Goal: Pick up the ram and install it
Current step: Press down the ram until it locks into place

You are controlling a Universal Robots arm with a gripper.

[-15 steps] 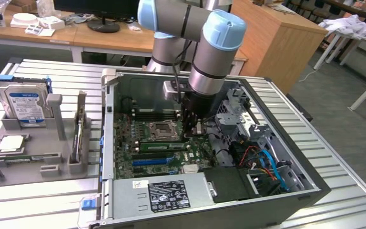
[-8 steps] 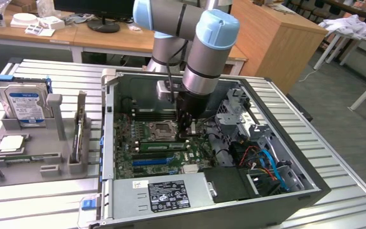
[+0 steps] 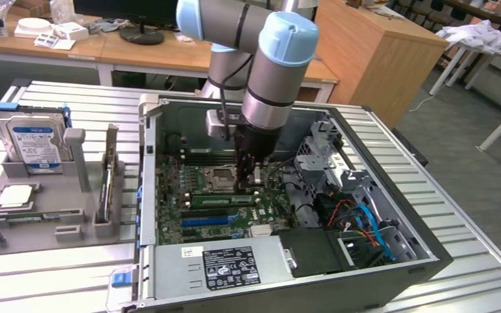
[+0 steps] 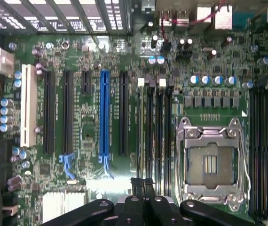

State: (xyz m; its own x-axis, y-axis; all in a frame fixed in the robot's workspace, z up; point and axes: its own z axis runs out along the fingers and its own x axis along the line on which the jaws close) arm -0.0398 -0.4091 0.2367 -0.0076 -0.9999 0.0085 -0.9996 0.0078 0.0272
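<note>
In the exterior view the ram (image 3: 220, 199), a thin green stick, stands on edge in a memory slot just beside the CPU socket (image 3: 224, 175), inside the open computer case. My gripper (image 3: 248, 188) points straight down at the right-hand end of that stick, its fingers pressed together. Whether the tips touch the stick I cannot tell. The wrist view looks down on the motherboard. There my gripper (image 4: 141, 181) is shut, and its tips line up with the black memory slots (image 4: 155, 136) next to the CPU socket (image 4: 211, 162). Nothing shows between the fingers.
The case walls (image 3: 151, 169) surround the board, with a drive cage (image 3: 325, 153), cables (image 3: 364, 222) and the power supply (image 3: 224, 264) close by. On the exterior view's left a grey rack (image 3: 76, 160) holds a blue-labelled hard drive (image 3: 33, 140), a processor (image 3: 15, 195) and another thin green stick (image 3: 37, 215).
</note>
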